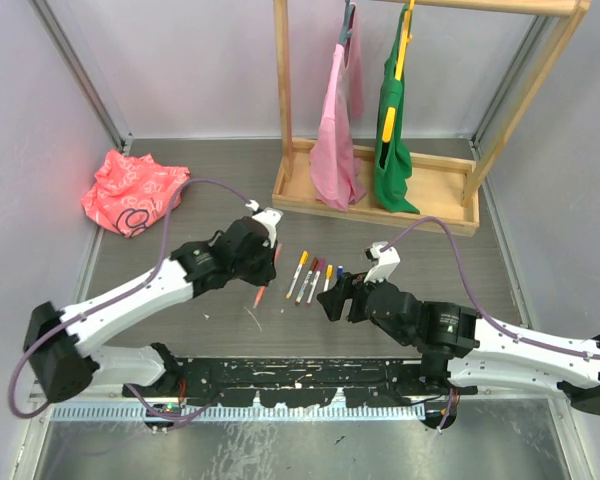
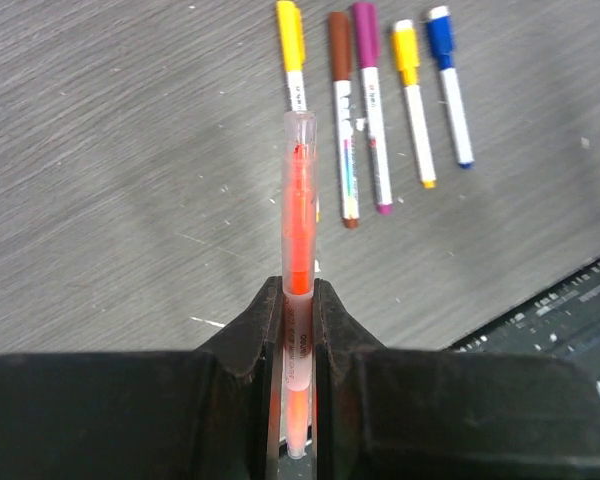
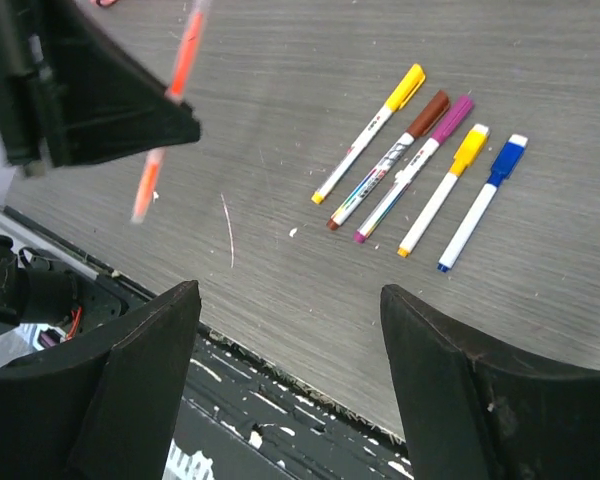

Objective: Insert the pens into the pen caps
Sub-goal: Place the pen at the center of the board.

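Observation:
My left gripper (image 2: pixel 298 290) is shut on an orange pen (image 2: pixel 299 200), held above the table, its far end inside a translucent pen cap (image 2: pixel 299 130). From above, the left gripper (image 1: pixel 265 243) holds that pen (image 1: pixel 263 285) slanting down toward the near edge. Several pens lie side by side on the table: yellow (image 2: pixel 293 55), brown (image 2: pixel 344 110), purple (image 2: pixel 373 100), yellow-orange (image 2: pixel 413 95) and blue (image 2: pixel 450 80), each with a coloured cap on. My right gripper (image 3: pixel 290 380) stands wide open and empty, near the table's front edge (image 1: pixel 332 298), just right of the row.
A wooden rack (image 1: pixel 380 190) at the back carries a pink bag (image 1: pixel 335 140) and a green bag (image 1: pixel 393 140). A crumpled red-pink bag (image 1: pixel 132 190) lies at the back left. A black rail (image 1: pixel 300 375) runs along the near edge.

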